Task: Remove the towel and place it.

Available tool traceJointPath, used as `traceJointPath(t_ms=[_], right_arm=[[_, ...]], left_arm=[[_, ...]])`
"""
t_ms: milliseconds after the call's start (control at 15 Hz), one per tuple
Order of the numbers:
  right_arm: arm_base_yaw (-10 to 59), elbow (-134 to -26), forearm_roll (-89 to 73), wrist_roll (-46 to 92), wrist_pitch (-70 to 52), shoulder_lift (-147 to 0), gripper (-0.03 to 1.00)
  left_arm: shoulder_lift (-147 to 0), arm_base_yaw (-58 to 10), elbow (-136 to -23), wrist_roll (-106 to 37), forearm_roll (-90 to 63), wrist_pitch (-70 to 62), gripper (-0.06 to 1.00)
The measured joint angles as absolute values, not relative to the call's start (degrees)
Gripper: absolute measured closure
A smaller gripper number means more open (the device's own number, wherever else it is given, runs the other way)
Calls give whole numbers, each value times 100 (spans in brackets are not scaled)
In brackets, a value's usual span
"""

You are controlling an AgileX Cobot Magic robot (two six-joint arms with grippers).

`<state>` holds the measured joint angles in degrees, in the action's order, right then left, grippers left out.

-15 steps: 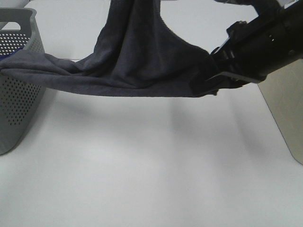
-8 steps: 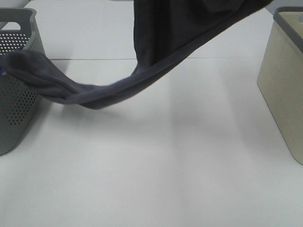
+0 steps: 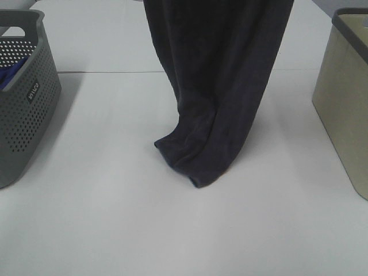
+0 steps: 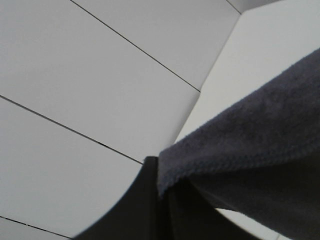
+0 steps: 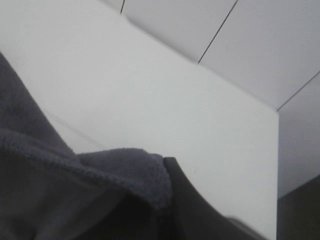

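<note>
The dark charcoal towel [image 3: 218, 86] hangs straight down from above the top edge of the exterior view. Its lower end hangs free above the white table [image 3: 115, 224] near the middle. Both grippers are out of the exterior view, above the frame. In the left wrist view the towel's hemmed edge [image 4: 260, 150] runs into my left gripper [image 4: 161, 192], beside a dark finger [image 4: 140, 210]. In the right wrist view a folded towel edge [image 5: 60, 170] is pinched at my right gripper [image 5: 162, 197], against a dark finger [image 5: 190, 210]. The white tag does not show.
A grey perforated basket [image 3: 26, 115] stands at the left edge with a blue cloth [image 3: 10, 77] inside. A beige bin [image 3: 345, 109] stands at the right edge. The towel hangs between them.
The towel's left end has come off the grey basket and swung to the middle. The towel has been lifted and now hangs vertically. The right arm has risen out of the exterior view.
</note>
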<state>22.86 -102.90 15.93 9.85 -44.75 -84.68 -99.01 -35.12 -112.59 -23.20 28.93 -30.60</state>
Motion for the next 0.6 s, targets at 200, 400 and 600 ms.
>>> traceJointPath(t_ms=[200,400,600], right_arm=[[2286,-10525,1673,997,-3191,-8646,95],[2286,-10531,1770,1220,-2355,-8864,95],[2286,-10537,1965,1289,-2074,-9139,95]], left_arm=[[-9901,-3323,-11259,-1948,2916,-2172,94],[-9901,-3174,-11259,-1845,3163,-1364,94],[-9958,-2871,-11259,-1845,3197,-1180,94]])
